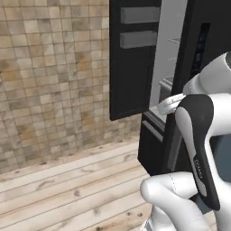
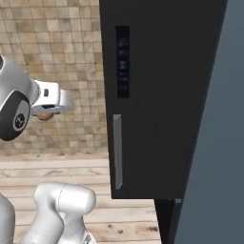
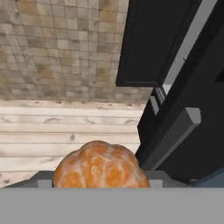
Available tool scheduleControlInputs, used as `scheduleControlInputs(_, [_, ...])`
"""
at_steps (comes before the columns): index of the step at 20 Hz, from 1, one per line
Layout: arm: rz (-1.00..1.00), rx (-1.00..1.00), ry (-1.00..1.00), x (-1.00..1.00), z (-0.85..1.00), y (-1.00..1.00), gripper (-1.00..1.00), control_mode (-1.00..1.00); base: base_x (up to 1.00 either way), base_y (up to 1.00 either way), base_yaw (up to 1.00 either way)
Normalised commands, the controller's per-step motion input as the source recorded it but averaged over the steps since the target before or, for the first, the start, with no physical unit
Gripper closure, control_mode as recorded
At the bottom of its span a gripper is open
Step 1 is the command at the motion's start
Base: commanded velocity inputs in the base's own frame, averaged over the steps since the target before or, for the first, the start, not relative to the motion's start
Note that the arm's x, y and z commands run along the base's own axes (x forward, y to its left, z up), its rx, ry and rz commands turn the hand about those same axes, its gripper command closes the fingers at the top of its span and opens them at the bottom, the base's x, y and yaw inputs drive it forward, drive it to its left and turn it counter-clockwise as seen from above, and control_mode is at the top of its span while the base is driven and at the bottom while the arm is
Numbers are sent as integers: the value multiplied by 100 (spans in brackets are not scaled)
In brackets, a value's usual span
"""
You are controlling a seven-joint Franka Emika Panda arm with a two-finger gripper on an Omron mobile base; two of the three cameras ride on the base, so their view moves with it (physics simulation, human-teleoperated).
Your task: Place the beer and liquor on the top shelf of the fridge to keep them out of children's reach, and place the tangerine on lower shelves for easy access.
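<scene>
The tangerine (image 3: 100,166), round and orange, sits between the fingers of my gripper (image 3: 100,183), which is shut on it. It also peeks out under the hand as an orange sliver (image 2: 45,116), held in mid-air left of the fridge (image 2: 157,95). The fridge's black left door (image 1: 133,58) stands open with two grey door bins (image 1: 139,27) on its inside. Through the gap I see slivers of the grey interior, with a thin shelf edge (image 1: 174,40) high up and a thicker one (image 1: 166,82) lower. The beer and the liquor are out of view.
The fridge's open right door carries a dark display panel (image 2: 123,62) and a grey vertical handle (image 2: 117,152). A tan tiled wall (image 1: 49,76) stands behind, with pale wood floor (image 1: 67,189) below. A grey-blue panel (image 2: 219,167) fills the right edge.
</scene>
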Motion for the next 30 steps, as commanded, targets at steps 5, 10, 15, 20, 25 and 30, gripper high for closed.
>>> scheduleControlInputs(5, [0, 0, 0, 0, 0, 0, 100, 100, 9, 65, -40])
scheduleControlInputs(10, [0, 0, 0, 0, 0, 0, 100, 100, 23, 83, -32])
scheduleControlInputs(15, [0, 0, 0, 0, 0, 0, 100, 100, 36, 78, -34])
scheduleControlInputs(20, [0, 0, 0, 0, 0, 0, 100, 100, 46, 39, -44])
scheduleControlInputs(25, [0, 0, 0, 0, 0, 0, 100, 100, 44, 23, -49])
scheduleControlInputs(30, [0, 0, 0, 0, 0, 0, 100, 100, 40, 38, -50])
